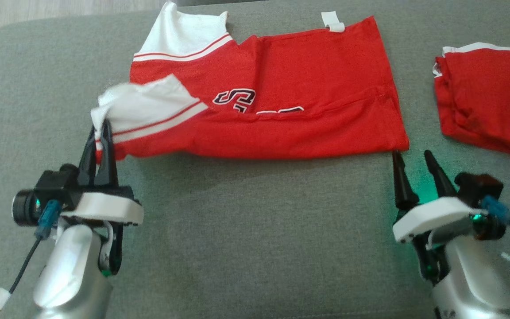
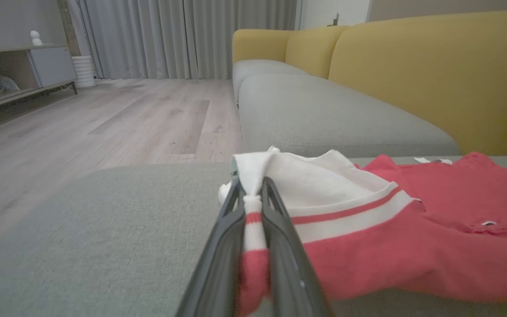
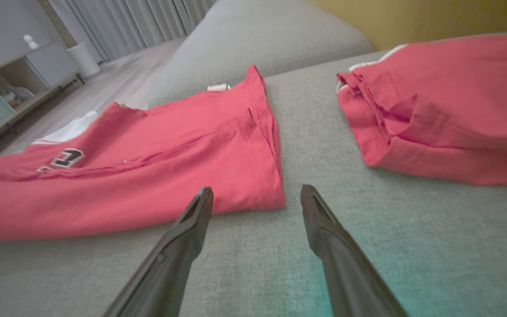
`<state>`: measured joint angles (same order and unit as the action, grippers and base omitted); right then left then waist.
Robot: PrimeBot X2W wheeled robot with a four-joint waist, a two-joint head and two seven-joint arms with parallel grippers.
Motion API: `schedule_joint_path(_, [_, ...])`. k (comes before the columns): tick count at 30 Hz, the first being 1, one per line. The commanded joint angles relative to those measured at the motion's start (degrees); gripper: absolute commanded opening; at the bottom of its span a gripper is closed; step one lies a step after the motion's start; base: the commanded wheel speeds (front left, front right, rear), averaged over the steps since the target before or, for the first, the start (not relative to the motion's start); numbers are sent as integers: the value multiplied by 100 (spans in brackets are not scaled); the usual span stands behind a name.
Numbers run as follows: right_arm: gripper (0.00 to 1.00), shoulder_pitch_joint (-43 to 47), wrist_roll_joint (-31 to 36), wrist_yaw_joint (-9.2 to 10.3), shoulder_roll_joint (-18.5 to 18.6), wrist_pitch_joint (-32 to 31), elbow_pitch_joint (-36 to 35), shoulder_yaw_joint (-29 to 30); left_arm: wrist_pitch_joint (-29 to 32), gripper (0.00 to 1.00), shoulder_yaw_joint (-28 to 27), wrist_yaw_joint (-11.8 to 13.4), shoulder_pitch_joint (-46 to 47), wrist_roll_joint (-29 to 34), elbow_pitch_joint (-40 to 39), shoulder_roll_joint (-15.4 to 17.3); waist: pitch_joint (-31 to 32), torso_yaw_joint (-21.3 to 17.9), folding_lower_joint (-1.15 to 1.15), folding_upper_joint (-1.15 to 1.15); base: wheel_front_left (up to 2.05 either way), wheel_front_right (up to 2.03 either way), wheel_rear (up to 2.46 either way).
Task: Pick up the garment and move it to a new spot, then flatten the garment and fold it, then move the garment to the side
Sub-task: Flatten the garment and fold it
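The left claw (image 1: 103,128) is clamping the white sleeve (image 1: 148,104) of the garment (image 1: 308,79), which is lying flat along the far edge of the grey cushion (image 1: 246,230), while the right claw (image 1: 411,153) is hovering with fingers apart just beside the hem corner (image 1: 402,142). With only one end gripped, a lift is risking dragging, bunching, or the sleeve slipping free.

Red garment (image 1: 290,88) folded into a long band on the grey cushion (image 1: 237,230).
It is red with white, red-striped sleeves and dark-outlined lettering, and lies flat across the cushion's far half. The sleeve nearest the cushion's left edge is raised and bunched, its cuff pinched tight in my left pincer (image 1: 103,128).
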<state>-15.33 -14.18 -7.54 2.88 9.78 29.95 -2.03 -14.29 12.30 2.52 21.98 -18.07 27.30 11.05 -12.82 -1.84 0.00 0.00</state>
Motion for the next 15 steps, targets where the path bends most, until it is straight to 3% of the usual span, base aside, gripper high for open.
schedule_joint_path(1, [100,-351,115,5,0,-119,-64,-41,-69,0,-288,10,55,82,-339,122,-25,30,0,0,0,0,0])
schedule_joint_path(9, [100,-990,238,5,0,-704,724,267,-70,0,-305,-168,-117,338,-708,-10,-89,156,0,0,0,0,0])
schedule_joint_path(15, [100,-1458,624,5,0,-1125,1761,290,-70,0,-305,-313,-71,515,-724,-137,-178,265,0,0,0,0,0])
